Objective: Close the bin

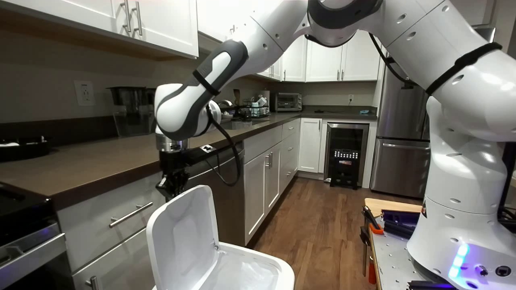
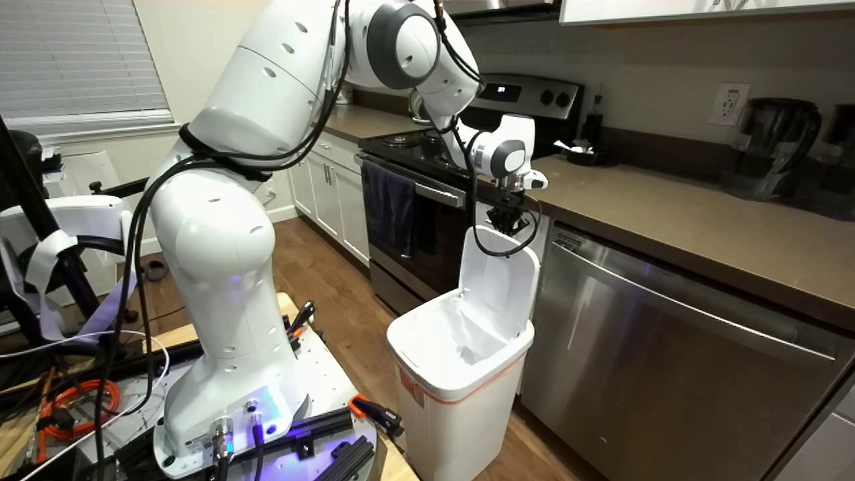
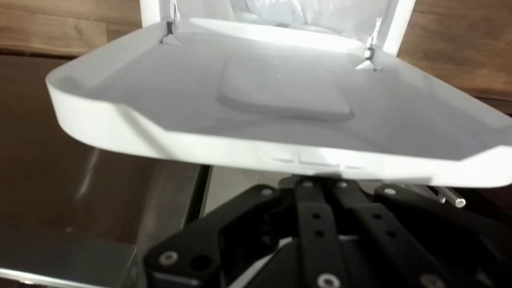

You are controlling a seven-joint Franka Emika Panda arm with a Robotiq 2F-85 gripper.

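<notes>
It is a kitchen: cabinets (image 1: 167, 26) hang at upper left in an exterior view, with a toaster oven (image 1: 288, 102) on the counter (image 1: 100, 161) above centre and a refrigerator (image 1: 402, 121) at right; in an exterior view, a stove (image 2: 431, 224) stands at centre, a dishwasher (image 2: 668, 354) at lower right.

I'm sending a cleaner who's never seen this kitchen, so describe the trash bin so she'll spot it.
Find the steel dishwasher under the brown counter. In front, toward the oven, stands the tall bin. Unlike the equally white cabinets, it has a raised, hinged lid and orange markings below its rim.
</notes>
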